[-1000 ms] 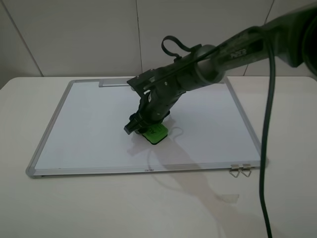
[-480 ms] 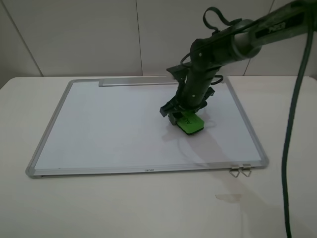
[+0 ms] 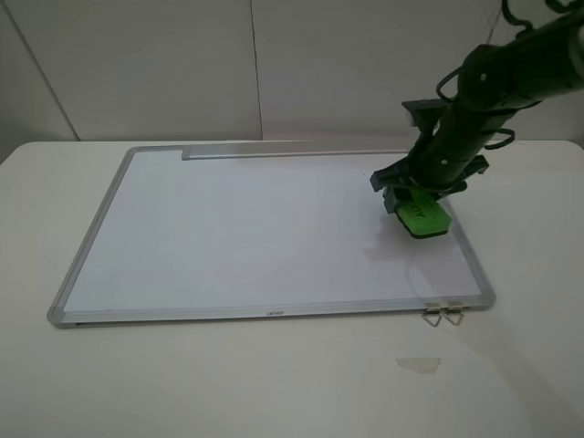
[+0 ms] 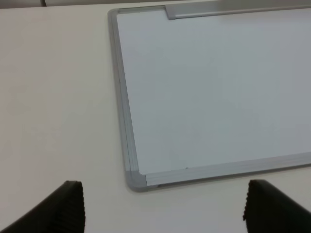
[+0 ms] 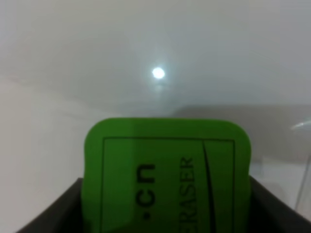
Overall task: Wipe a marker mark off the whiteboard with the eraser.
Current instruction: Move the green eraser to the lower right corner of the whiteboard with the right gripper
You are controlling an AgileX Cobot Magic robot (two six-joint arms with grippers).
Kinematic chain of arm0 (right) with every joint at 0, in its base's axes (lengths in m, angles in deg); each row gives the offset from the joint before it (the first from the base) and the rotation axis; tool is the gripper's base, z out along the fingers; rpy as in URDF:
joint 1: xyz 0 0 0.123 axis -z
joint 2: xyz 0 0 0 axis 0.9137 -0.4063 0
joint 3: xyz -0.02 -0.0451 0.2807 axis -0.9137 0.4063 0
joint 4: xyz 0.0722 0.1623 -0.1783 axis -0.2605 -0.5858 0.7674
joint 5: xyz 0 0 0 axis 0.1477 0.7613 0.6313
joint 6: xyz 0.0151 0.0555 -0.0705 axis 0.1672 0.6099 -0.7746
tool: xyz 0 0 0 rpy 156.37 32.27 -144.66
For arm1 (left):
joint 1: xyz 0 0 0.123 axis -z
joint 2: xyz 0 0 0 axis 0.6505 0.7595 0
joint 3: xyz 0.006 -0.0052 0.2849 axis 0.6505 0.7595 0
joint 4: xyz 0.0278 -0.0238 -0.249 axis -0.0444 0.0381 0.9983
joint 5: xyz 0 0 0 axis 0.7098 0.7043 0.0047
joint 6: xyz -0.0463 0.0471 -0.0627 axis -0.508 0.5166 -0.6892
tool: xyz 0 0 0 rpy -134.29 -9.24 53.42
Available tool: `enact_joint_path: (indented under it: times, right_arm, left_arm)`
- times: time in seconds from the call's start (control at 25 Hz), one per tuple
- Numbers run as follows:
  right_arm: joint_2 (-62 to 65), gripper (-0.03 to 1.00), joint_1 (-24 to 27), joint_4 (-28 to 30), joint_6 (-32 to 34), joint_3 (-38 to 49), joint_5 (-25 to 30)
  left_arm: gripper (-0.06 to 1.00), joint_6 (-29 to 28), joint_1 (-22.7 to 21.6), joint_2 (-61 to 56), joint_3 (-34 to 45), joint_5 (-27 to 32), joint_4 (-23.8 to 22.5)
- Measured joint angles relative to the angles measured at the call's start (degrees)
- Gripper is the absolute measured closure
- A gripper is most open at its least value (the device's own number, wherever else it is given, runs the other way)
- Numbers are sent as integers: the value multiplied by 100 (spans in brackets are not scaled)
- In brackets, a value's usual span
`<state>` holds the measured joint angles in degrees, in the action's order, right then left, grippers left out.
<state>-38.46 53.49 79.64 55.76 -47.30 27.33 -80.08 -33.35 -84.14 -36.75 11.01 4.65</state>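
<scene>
The eraser (image 3: 423, 216) is pinched between the jaws of the right gripper (image 3: 422, 204) and sits at the right edge of the whiteboard (image 3: 255, 228), just inside the frame. In the right wrist view its green top (image 5: 167, 177) fills the space between the dark jaws.

No marker mark is visible on the white surface in any view, so which way it lies from the eraser cannot be determined; judged from this, the mark is either cleared or hidden beneath the eraser.

The eraser's long axis runs roughly front to back. The right arm reaches in from the far right and angles down steeply.

The left gripper (image 4: 163, 206) hangs spread above the table, near the board's front left corner.
</scene>
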Motion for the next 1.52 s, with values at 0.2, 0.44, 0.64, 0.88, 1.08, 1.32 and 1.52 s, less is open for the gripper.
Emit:
enact_joint_path:
  times: [0.2, 0.44, 0.64, 0.88, 1.08, 1.32, 1.52]
  right_arm:
    - [6, 37, 228, -108, 6, 717, -886]
    - [19, 37, 228, -126, 91, 1357, -1972]
    - [56, 37, 228, -126, 254, 1535, -2345]
    - [65, 37, 228, -126, 285, 1535, -2328]
    - [84, 26, 228, -188, 376, 1535, -2262]
    - [458, 15, 228, -270, 440, 1559, -1950]
    - [1286, 15, 228, -265, 453, 1471, -825]
  left_arm:
    - [26, 0, 0, 0, 0, 0, 0]
    - [26, 0, 0, 0, 0, 0, 0]
    - [26, 0, 0, 0, 0, 0, 0]
    - [26, 0, 0, 0, 0, 0, 0]
    - [26, 0, 0, 0, 0, 0, 0]
    - [26, 0, 0, 0, 0, 0, 0]
    - [26, 0, 0, 0, 0, 0, 0]
